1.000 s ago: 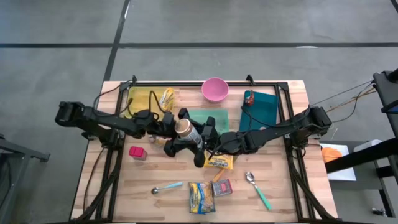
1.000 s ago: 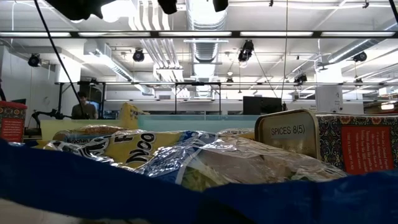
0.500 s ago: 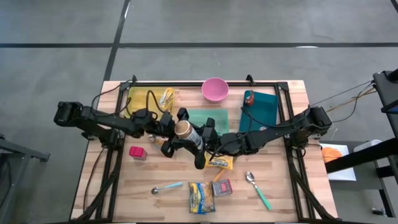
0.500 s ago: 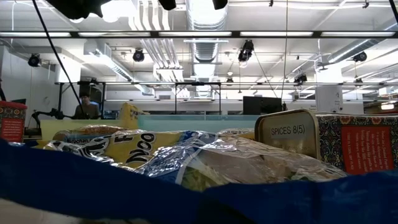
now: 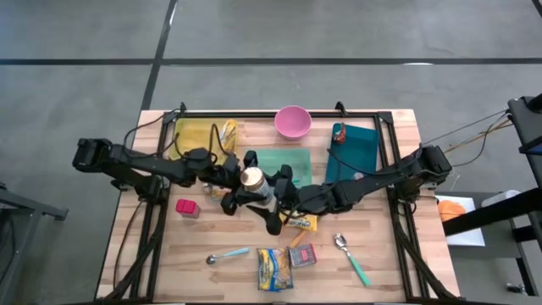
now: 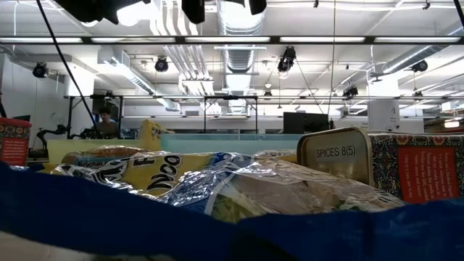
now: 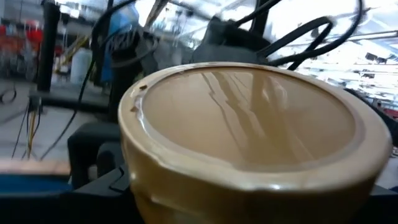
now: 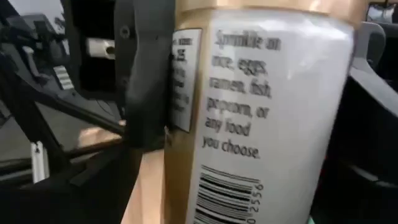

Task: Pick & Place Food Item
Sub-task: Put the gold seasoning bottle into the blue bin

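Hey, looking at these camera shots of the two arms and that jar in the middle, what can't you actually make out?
- Left claw: in the left wrist view the tan-lidded seasoning jar fills the picture and hides its fingers.
- Jar's label: cut off by the right wrist view's edges; brand unreadable.
- Table: the low view is blocked by a crinkled yellow and silver snack bag.
- Small red patterned box: print too small in the high view.

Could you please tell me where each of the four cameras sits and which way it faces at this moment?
High view: overhead, looking straight down; both arms meet at the jar above the table.
Low view: tabletop level, facing the room past snack bags; arm parts at the top.
Left wrist view: close on the jar's lid.
Right wrist view: close on the jar's label.
Both wrist views share the jar.
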Robot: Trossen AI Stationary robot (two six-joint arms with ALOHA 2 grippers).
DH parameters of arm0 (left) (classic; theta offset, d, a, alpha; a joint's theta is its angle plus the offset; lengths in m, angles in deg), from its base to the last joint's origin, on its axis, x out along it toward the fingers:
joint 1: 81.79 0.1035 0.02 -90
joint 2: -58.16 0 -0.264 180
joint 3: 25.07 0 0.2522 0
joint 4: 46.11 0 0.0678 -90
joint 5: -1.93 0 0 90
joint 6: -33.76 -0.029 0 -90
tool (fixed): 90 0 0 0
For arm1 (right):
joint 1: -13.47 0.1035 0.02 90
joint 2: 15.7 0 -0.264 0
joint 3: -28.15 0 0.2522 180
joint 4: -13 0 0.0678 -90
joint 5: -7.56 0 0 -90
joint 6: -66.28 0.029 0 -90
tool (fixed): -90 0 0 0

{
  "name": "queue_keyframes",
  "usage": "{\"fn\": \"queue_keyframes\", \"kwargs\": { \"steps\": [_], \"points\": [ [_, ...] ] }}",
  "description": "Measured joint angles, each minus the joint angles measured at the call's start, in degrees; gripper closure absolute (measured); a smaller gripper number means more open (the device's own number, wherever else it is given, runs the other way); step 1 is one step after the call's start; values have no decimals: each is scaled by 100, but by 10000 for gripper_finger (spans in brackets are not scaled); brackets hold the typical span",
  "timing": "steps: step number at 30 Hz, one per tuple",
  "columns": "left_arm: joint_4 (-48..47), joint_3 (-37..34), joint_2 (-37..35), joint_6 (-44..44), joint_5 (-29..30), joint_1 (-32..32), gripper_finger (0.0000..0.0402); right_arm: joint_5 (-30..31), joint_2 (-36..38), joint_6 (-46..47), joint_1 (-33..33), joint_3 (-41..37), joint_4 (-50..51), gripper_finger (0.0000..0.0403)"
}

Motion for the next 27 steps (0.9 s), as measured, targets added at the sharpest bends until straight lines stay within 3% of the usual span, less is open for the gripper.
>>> {"fn": "queue_keyframes", "kwargs": {
  "steps": [5, 11, 16, 22, 27],
  "points": [
    [-991, 0, -279, 249, -99, 7, 134, 36, 0, 313, -4, 9, 490, 19],
    [-3176, 40, -864, 384, -201, 4, 134, -16, 13, 868, 28, 9, 1398, 18],
    [-4586, 154, -1031, 408, -441, -18, 134, -832, 13, 1315, 15, 9, 1869, 17],
    [-5357, 188, -1002, 399, -676, -36, 134, -1998, 13, 1194, -10, 232, 1888, 16],
    [-5358, 188, -954, 392, -880, -67, 134, -2185, 22, 897, -80, 656, 2376, 16]
  ]
}}
